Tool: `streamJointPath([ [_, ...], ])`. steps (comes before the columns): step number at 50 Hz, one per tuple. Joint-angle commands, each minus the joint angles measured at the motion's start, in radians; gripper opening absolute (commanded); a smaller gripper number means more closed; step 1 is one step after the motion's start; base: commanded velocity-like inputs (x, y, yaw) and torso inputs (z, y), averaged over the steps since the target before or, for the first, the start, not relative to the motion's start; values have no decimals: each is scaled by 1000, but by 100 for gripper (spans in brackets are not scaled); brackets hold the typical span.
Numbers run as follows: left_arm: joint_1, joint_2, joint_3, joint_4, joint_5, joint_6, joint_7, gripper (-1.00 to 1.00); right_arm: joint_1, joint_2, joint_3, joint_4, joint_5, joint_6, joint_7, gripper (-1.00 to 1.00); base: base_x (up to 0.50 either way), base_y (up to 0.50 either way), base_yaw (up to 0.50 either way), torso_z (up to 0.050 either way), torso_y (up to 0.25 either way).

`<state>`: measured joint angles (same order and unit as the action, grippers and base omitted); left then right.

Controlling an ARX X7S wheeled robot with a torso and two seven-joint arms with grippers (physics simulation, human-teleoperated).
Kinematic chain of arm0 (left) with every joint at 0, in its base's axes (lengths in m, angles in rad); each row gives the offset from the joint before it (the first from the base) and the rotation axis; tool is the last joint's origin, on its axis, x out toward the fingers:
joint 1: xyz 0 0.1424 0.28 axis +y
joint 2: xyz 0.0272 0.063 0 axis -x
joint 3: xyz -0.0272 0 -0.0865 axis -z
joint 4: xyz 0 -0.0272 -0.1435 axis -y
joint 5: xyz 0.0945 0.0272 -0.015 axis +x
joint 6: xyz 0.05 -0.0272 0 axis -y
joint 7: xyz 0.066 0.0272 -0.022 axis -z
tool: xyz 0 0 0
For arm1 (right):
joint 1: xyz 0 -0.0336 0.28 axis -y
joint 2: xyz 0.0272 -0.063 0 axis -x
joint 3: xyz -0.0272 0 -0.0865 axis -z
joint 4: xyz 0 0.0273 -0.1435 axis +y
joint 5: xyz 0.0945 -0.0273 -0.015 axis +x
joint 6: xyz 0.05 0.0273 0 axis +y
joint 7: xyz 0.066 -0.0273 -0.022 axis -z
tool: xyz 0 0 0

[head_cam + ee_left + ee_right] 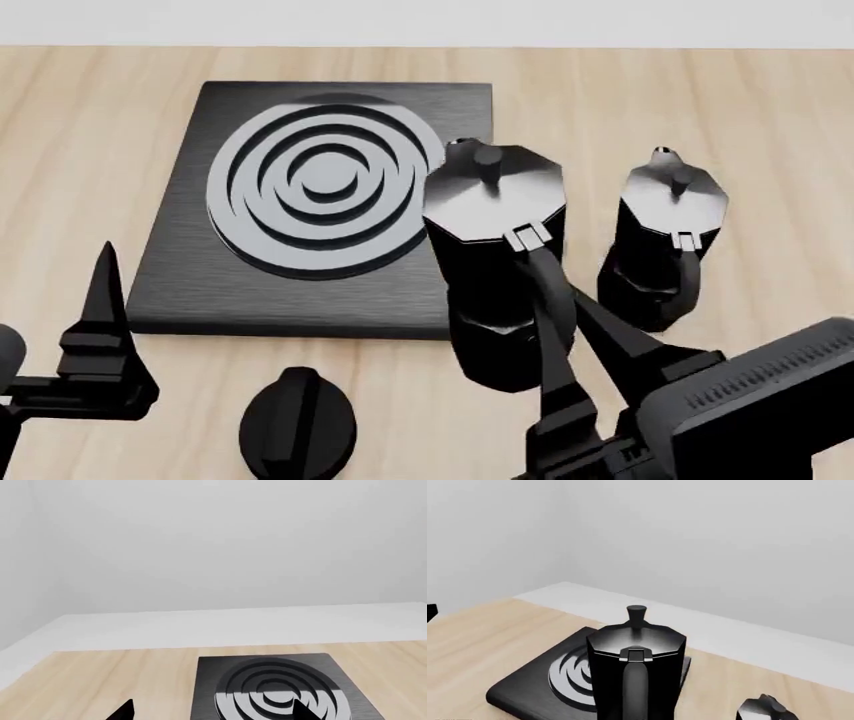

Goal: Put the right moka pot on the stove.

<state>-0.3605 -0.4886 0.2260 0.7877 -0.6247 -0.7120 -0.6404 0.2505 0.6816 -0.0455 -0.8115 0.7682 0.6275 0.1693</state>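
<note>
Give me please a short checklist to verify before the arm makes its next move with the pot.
1. Right claw at the handle of the nearer moka pot: ok.
2. Grip closed firmly: cannot tell, the fingers blend with the black handle.
3. Correct pot chosen: cannot tell; the second moka pot stands further right in the head view.
4. Stove burner free: ok, nothing is on the rings.
5. Left claw out of the way: ok, open, empty, at the stove's front left.
6. Dial knob clear of the path: ok, in front of the stove.

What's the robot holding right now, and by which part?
The right gripper holds the moka pot nearest the stove by its handle.
</note>
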Motion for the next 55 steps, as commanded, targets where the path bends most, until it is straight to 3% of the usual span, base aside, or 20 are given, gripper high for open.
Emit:
streamJointPath([
  [1,-3,-2,3,-3,-3,2,0,100,134,-44,-106,64,-62,20,-33,-100,0,0,0,0,0],
  [33,-1,-9,5,-3,-12,8,-3,100,426,-194,-308,361,-186,31,-114,-100,0,0,0,0,1],
  [55,2,-14,8,-3,-20,14,-2,100,575,-303,-399,635,-278,-88,-213,-100,0,0,0,0,1],
])
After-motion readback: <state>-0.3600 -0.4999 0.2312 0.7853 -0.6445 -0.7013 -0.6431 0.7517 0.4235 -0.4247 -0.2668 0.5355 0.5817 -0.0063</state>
